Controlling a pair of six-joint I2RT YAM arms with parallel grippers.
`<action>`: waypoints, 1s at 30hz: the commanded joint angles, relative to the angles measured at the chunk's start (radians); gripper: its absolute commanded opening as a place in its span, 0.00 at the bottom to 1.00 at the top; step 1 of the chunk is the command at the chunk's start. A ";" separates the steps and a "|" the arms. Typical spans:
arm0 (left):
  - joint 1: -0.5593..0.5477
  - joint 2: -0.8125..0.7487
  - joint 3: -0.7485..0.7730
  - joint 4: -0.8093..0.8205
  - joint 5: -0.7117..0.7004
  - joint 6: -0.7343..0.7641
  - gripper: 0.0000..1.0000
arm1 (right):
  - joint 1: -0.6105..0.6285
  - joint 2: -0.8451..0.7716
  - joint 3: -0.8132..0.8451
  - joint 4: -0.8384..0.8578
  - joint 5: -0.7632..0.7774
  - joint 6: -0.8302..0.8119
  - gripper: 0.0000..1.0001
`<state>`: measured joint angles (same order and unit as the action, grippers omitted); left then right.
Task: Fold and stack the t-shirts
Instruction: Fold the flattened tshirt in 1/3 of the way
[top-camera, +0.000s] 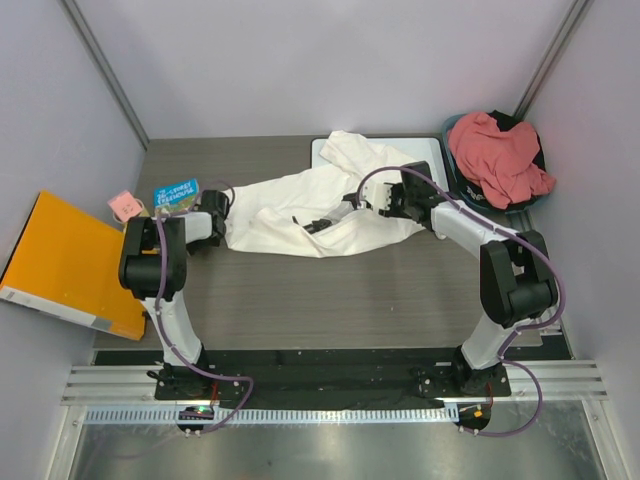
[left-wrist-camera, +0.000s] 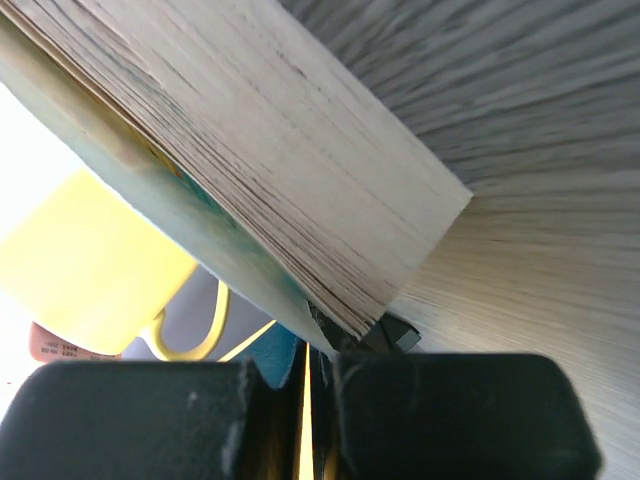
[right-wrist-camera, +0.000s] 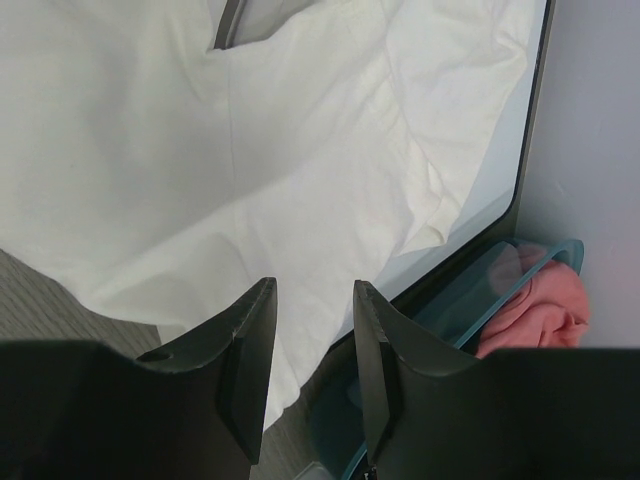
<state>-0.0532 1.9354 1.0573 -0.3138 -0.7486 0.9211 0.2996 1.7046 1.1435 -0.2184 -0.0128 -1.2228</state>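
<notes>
Overhead, the white shirt (top-camera: 300, 205) lies crumpled and unfolded across the table (top-camera: 350, 290), its far end draped over the whiteboard (top-camera: 325, 150). The pink shirt (top-camera: 500, 160) sits bunched in a basket (top-camera: 455, 125) at the far right corner, with a dark cloth beside it. By this view no fold has been made and no stack begun, so both shirts are left to do. The left gripper (top-camera: 218, 212) sits at the white shirt's left edge beside a book (top-camera: 176, 192), and the right gripper (top-camera: 372, 198) is over the shirt's right half. An orange folder (top-camera: 70, 260) lies off to the left. From the left wrist, the left gripper (left-wrist-camera: 305, 370) is fully closed. No cloth shows at its tips, only the book (left-wrist-camera: 300, 180) close above, so whether it pinches anything cannot be told. From the right wrist, the right gripper (right-wrist-camera: 313, 290) hangs partly open and empty above the white shirt (right-wrist-camera: 200, 150). The whiteboard (right-wrist-camera: 505, 170) edge, the basket (right-wrist-camera: 540, 260) rim and the pink shirt (right-wrist-camera: 540, 305) lie beyond.
</notes>
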 joint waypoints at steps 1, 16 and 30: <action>0.006 -0.013 0.020 -0.007 -0.023 -0.014 0.00 | 0.007 0.006 0.047 -0.002 0.001 0.016 0.41; -0.094 -0.254 0.085 -0.189 0.340 -0.107 0.30 | 0.007 0.027 0.065 -0.001 0.001 0.011 0.41; -0.109 0.029 0.279 -0.116 0.417 -0.051 0.00 | 0.009 0.001 0.038 0.010 0.007 0.008 0.41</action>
<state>-0.1684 1.9064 1.2850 -0.4610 -0.3668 0.8490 0.3019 1.7367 1.1736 -0.2260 -0.0120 -1.2232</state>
